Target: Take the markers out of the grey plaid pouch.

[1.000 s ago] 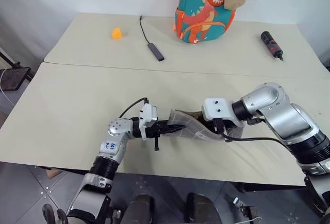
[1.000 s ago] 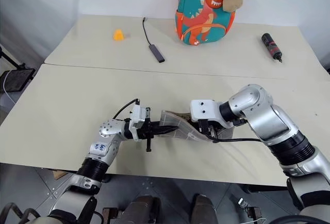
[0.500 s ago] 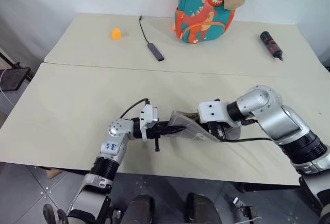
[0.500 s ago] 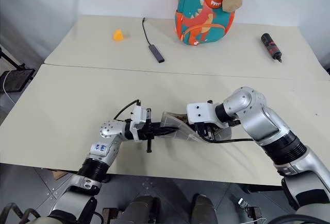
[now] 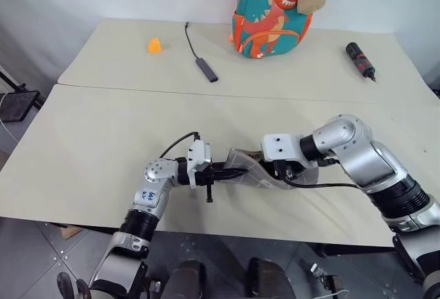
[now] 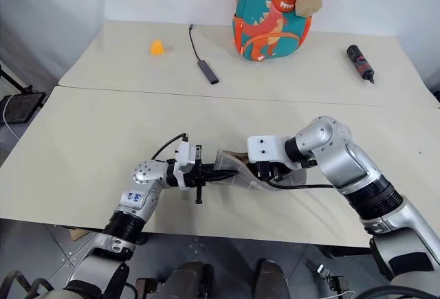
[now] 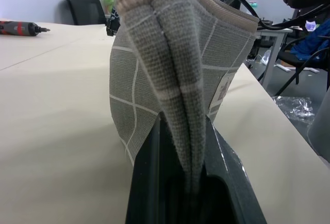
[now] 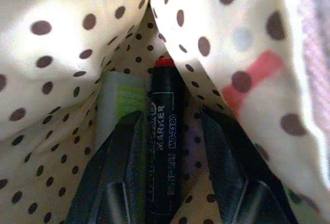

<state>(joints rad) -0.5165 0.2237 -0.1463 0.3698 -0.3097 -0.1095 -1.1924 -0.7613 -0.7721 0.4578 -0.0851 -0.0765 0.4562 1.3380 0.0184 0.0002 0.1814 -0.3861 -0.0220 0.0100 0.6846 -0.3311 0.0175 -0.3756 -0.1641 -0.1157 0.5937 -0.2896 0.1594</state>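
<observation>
The grey plaid pouch (image 5: 251, 172) lies near the front edge of the table (image 5: 103, 141), one end clamped in the left gripper's (image 5: 221, 171) clenched fingers (image 7: 149, 183). The right gripper (image 8: 167, 183) reaches inside the pouch, its fingers (image 8: 124, 152) spread on either side of a black marker (image 8: 164, 147) with a red tip, lying against the dotted lining.

We see the left gripper (image 5: 232, 172) level, fingers clamped tight; the right gripper (image 8: 167, 131) angles downward with its 2 fingers parted.
</observation>
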